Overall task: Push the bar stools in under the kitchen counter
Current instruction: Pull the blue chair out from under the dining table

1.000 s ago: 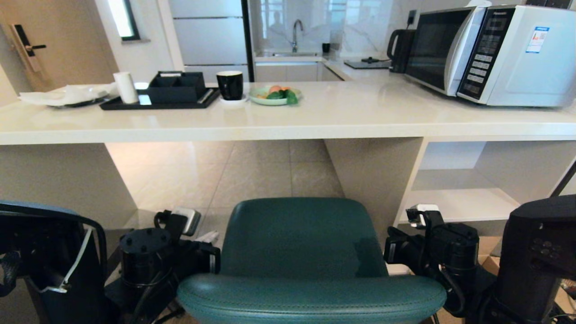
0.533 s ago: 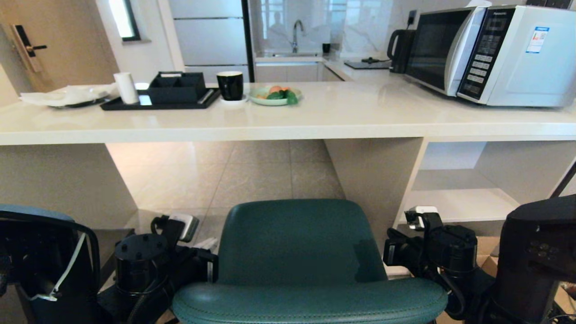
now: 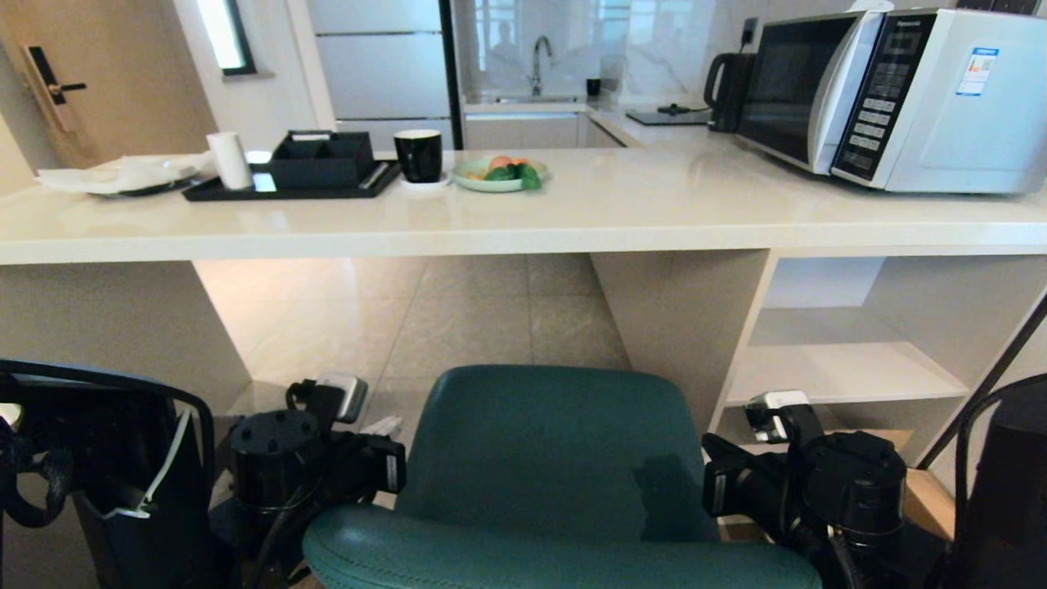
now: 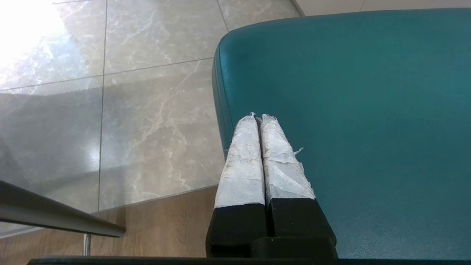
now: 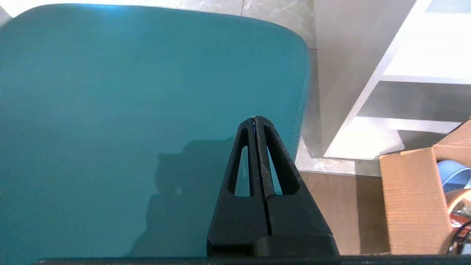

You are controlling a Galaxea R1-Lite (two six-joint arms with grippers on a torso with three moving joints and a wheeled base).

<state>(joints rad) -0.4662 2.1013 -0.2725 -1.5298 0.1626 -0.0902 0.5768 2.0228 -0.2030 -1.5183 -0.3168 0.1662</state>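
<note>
now the teal bar stool (image 3: pixel 544 458) is sitting lower and slightly further right in the head view than a second ago, with the gap under the white counter (image 3: pixel 523 221) at 12 o'clock not yet entered. left claw (image 4: pixel 259 119) and right claw (image 5: pixel 254 119) are pinched fully shut, gripping nothing, hovering over the seat's side edges at 9 and 3 o'clock. the seat is looking smooth, rounded, stitched leather; the counter slab is looking glossy and thick.

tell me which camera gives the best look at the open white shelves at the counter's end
The head view: it shows the open white shelves best, under the kitchen counter to the right of the teal stool. The right wrist view catches only a corner of them beyond the shut right gripper. The left wrist view shows none.
</note>
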